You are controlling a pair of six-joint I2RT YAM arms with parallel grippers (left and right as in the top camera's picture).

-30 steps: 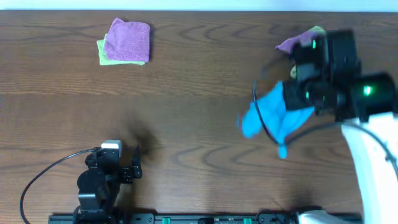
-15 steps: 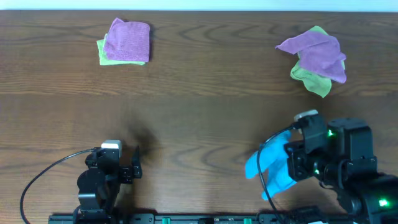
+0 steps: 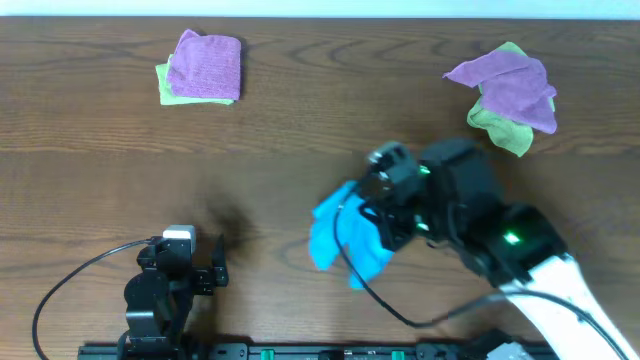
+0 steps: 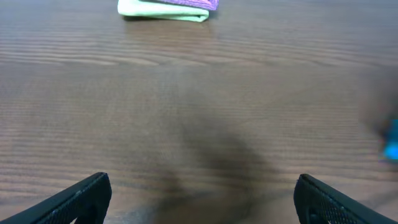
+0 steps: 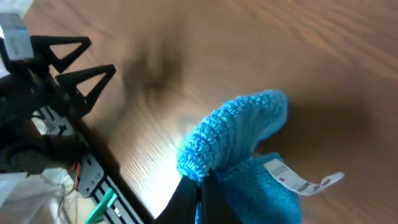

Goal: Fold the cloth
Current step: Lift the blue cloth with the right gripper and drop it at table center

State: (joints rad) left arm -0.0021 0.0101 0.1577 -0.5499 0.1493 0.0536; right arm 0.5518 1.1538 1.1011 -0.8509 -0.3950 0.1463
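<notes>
Overhead: the right gripper pinches the sky-blue cloth, bunched up over the near middle of the table. I'd say no fold is made yet.

Left wrist: the left gripper gapes wide, holding nothing.

Right wrist: fingers clamp the crumpled cloth, its white tag dangling. Spreading and folding are yet to do.

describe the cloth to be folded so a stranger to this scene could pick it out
On the wooden table, look near the middle of the robot-side half, where the right hand pinches a bunched cloth. It is the only bright sky-blue one, with a small white tag; the purple and green cloths lie along the far edge.
</notes>
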